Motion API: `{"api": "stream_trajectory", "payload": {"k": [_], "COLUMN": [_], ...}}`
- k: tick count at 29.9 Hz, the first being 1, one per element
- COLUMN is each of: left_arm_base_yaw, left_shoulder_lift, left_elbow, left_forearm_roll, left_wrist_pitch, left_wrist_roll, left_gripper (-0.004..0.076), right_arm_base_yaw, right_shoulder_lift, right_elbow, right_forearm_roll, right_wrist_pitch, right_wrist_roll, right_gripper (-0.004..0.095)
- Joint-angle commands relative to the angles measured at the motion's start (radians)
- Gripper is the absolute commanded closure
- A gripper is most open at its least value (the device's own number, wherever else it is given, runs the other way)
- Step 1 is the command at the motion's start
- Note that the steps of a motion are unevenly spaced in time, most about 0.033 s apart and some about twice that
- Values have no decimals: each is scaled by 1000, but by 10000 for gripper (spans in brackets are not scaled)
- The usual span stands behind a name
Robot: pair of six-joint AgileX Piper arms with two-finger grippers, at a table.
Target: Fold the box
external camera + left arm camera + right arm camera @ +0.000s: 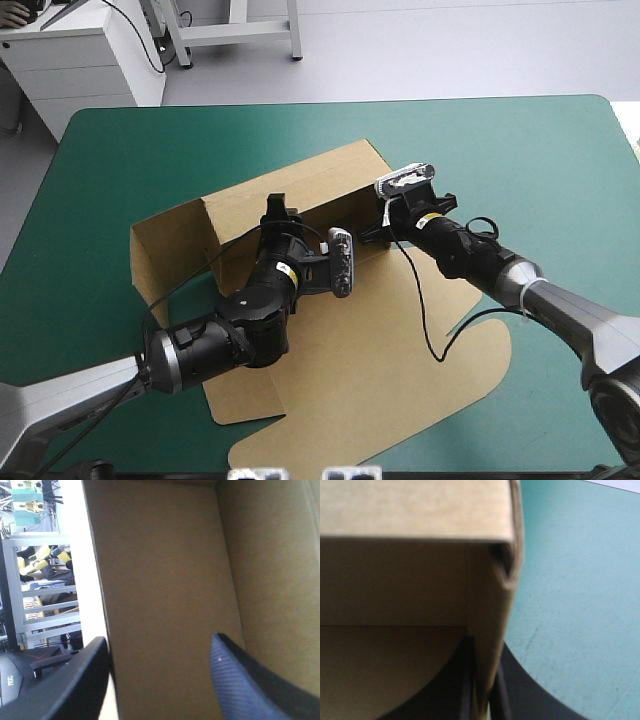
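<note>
Box (pixel 420 340): brown, walls raised, lid flat on teal-green worktop (pixel 520 150).
Left gripper (pixel 159 639): jaws apart, straddling a wall.
Right gripper (pixel 484 647): jaws clamped on a wall.

The right gripper (pixel 485 647) pinches an upright wall of the brown box (pixel 410 580); the teal-green cover (pixel 580 605) lies beside it.

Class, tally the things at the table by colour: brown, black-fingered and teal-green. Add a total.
Brown: 1, the box
Black-fingered: 2, the left gripper and the right gripper
Teal-green: 1, the table cover
Total: 4
</note>
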Motion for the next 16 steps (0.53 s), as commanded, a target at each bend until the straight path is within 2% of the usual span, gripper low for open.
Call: {"api": "stream_trajectory", "payload": {"k": [1, 4, 6, 8, 11, 12, 16], "left_arm_base_yaw": [-42, -62, -61, -53, -22, -5, 82], "left_shoulder_lift": [-35, -35, -35, -44, -70, -75, -75], "left_elbow": [-24, -24, -24, -24, -33, -40, -115], "left_forearm_roll": [67, 117, 174, 222, 234, 221, 160], "left_wrist_pitch": [55, 150, 205, 224, 163, 147, 121], "left_wrist_roll": [-58, -66, -105, -115, -109, -90, -14], "left_gripper": [307, 310, 355, 461, 699, 726, 722], "right_arm_base_yaw": [-6, -11, -32, -66, -124, -141, -166], "right_shoulder_lift": [13, 23, 21, 12, -10, -20, -76], "right_elbow": [-48, -62, -62, -65, -72, -72, -72], "right_forearm_roll": [17, 17, 22, 44, 50, 50, -14], "right_wrist_pitch": [-51, -40, -29, 17, 145, 181, 257], "right_wrist_roll": [15, 15, 15, 15, 1, -8, 3], "right_gripper": [920, 920, 920, 920, 920, 920, 920]}}
